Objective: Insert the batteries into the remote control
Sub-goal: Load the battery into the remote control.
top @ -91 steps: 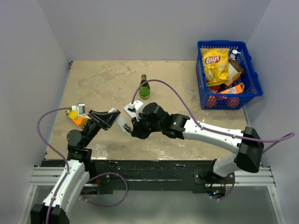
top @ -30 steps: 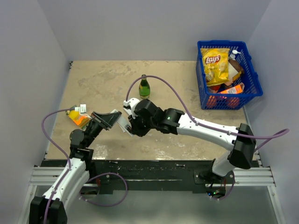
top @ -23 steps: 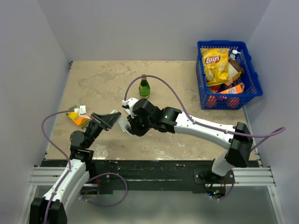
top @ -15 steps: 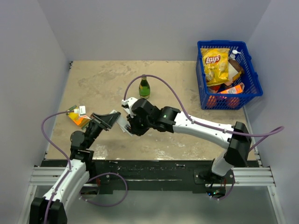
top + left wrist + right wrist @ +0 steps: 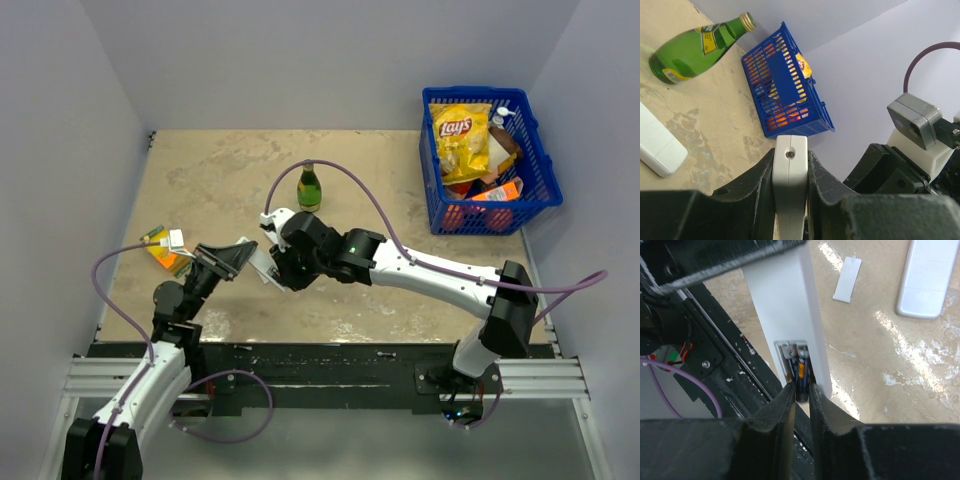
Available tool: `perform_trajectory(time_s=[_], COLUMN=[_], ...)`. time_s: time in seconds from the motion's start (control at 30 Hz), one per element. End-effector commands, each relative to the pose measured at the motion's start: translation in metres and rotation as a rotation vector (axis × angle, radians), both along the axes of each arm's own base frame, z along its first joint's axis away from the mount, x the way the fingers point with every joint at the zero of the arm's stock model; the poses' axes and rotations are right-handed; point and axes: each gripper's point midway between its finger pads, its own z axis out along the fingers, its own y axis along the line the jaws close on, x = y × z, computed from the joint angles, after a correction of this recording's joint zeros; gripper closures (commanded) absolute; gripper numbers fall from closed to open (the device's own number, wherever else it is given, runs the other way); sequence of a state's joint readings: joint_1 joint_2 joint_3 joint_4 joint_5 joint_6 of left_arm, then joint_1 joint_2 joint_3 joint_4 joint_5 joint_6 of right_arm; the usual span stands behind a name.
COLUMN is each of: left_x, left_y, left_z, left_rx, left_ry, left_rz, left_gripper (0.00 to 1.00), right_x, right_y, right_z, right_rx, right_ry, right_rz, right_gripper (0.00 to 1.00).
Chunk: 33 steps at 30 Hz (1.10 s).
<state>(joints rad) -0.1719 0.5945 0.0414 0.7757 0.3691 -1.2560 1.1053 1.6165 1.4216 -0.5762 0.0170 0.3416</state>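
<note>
My left gripper (image 5: 790, 160) is shut on the white remote control (image 5: 790, 190) and holds it off the table. In the top view the remote control (image 5: 262, 262) spans the gap between the left gripper (image 5: 235, 255) and the right gripper (image 5: 275, 272). In the right wrist view the remote control (image 5: 785, 300) shows its open battery compartment. A dark battery with an orange band (image 5: 802, 375) lies in the compartment's right slot. Its near end sits between the fingertips of my right gripper (image 5: 801, 387), which stand close on either side. The left slot is partly hidden.
A second white remote (image 5: 927, 280) and a small white cover (image 5: 846, 280) lie on the tabletop. A green bottle (image 5: 310, 188) stands mid-table. A blue basket (image 5: 487, 160) of snacks sits at the back right. An orange packet (image 5: 165, 250) lies at the left edge.
The right arm has crept slightly left toward the remote control. The left arm has turned its gripper slightly with the remote control in its grip.
</note>
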Motion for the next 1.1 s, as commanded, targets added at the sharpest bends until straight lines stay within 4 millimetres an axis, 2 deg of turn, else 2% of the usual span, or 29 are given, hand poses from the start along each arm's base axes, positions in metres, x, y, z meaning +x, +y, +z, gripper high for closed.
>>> perform_trajectory(time_s=[0.0, 0.23, 0.43, 0.57, 0.83, 0.87, 0.93, 0.97, 1.0, 1.03, 1.07], left_x=[-0.014, -0.005, 0.0, 0.0, -0.002, -0.003, -0.005, -0.006, -0.006, -0.007, -0.007], left_y=[-0.012, -0.008, -0.007, -0.007, -0.008, -0.009, -0.009, -0.009, -0.01, -0.01, -0.011], left_z=[0.018, 0.011, -0.001, -0.003, -0.005, -0.005, -0.006, -0.006, -0.006, -0.004, -0.004], left_rx=[-0.104, -0.117, -0.107, -0.108, -0.129, -0.14, -0.158, -0.17, -0.176, -0.18, -0.186], left_ry=[0.002, 0.052, 0.099, 0.108, 0.119, 0.125, 0.125, 0.13, 0.134, 0.128, 0.13], left_rz=[-0.091, -0.058, -0.042, -0.042, -0.054, -0.058, -0.066, -0.072, -0.077, -0.083, -0.088], left_gripper=[1.0, 1.0, 1.0, 1.0, 1.0, 1.0, 1.0, 1.0, 1.0, 1.0, 1.0], right_x=[0.026, 0.025, 0.028, 0.032, 0.029, 0.027, 0.025, 0.022, 0.021, 0.019, 0.018], right_y=[0.007, 0.002, -0.002, -0.007, -0.012, -0.013, -0.02, -0.023, -0.025, -0.031, -0.031], right_z=[0.019, 0.02, 0.04, 0.046, 0.063, 0.072, 0.072, 0.086, 0.089, 0.08, 0.087], right_rx=[0.04, 0.023, 0.042, 0.035, 0.078, 0.108, 0.116, 0.161, 0.178, 0.172, 0.216], right_ry=[-0.087, -0.088, -0.13, -0.152, -0.18, -0.191, -0.207, -0.231, -0.243, -0.238, -0.256], right_rz=[-0.057, -0.055, -0.066, -0.084, -0.075, -0.071, -0.062, -0.059, -0.054, -0.052, -0.048], right_gripper=[0.77, 0.72, 0.61, 0.54, 0.49, 0.49, 0.48, 0.46, 0.45, 0.43, 0.41])
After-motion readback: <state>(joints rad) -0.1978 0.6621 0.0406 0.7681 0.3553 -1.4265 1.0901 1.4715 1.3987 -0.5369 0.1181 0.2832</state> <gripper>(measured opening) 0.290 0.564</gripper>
